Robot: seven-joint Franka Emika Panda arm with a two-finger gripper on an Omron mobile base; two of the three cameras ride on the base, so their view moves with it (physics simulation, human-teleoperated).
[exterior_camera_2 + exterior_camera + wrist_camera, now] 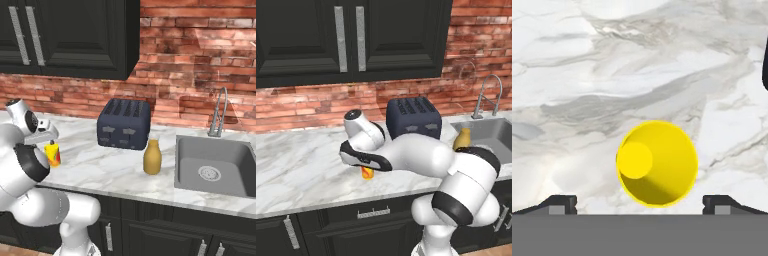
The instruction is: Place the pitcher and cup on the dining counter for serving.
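The jaws (640,205) are spread wide and hold nothing. The yellow cup (657,163) stands on the marble bench (587,75), right between them and just below. To do this well, go straight down so one finger passes each side, then squeeze gently. The amber pitcher (152,156) waits far off, near the toaster (124,123).

White arm bent low over its base, gripper (640,202) downward, jaws wide apart.
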